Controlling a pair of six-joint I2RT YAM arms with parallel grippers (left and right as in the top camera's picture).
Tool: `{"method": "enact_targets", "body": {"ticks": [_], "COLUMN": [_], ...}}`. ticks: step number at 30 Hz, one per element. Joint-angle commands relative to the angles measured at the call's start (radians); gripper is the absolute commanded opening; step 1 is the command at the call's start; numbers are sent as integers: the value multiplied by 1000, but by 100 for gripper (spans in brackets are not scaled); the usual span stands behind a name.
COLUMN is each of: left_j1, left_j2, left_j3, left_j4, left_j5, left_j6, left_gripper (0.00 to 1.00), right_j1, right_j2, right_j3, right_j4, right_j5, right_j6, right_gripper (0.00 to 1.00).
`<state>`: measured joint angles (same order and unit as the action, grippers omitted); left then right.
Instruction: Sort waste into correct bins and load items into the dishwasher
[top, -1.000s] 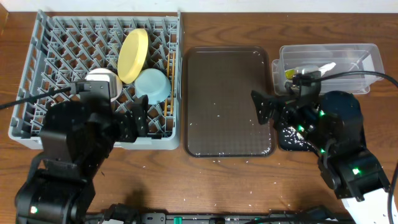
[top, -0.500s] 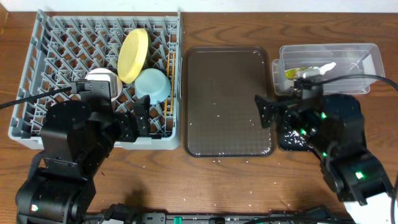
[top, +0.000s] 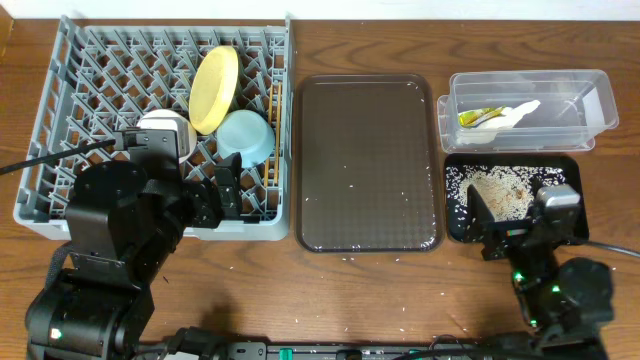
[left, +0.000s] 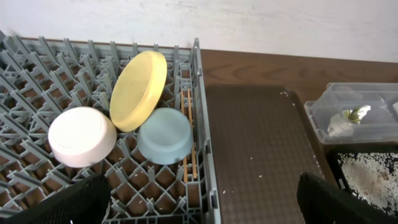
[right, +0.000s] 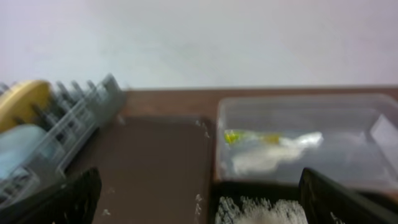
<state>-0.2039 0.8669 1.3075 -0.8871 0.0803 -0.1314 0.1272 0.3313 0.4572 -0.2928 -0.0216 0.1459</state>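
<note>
While the left gripper (left: 200, 206) and right gripper (right: 200, 200) gape empty, the round yellow plate (left: 138, 89) looks stiff, slick; pinch its rim.

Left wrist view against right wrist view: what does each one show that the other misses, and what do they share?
Only the left wrist view: the white bowl in the dish rack, and the chopsticks lying along the rack's right wall.

Only the right wrist view, which is blurred: the clear tub across its full width, including its right end.

Both: the yellow plate on edge, the light blue bowl, the brown tray, the wrapper and napkin inside the tub, and rice in the black tray.
</note>
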Motion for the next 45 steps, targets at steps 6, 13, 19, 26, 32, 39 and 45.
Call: {"method": "enact_targets", "body": {"ticks": [6,13,19,26,32,39,45], "left_j1": [2,2,2,2,2,2,15], "left_j2": [-3,-3,-3,-3,-3,-3,-20], "left_j3": [6,6,6,6,6,6,-5], "left_j4": [1,1,1,1,1,1,-16], "left_j5": [10,10,10,10,10,10,-19], "left_j6": [-1,-1,-1,-1,-1,-1,23], "left_gripper": [96,97,97,97,97,97,97], "right_j1": [-76,-76,-76,-76,-76,-76,-76], "right_j2": [-214,-327,-326,-322,-322,-322,-322], "right_j3": [-336,-451,-452,-452,-452,-452,-452], "right_j4": [256,327,300,218,218,218,218], "right_j5": [14,18,17,17,17,17,17], "right_j6": [-2,-5,-5,-5,-5,-5,-5], "right_gripper": [99,99,99,99,99,99,99]}}
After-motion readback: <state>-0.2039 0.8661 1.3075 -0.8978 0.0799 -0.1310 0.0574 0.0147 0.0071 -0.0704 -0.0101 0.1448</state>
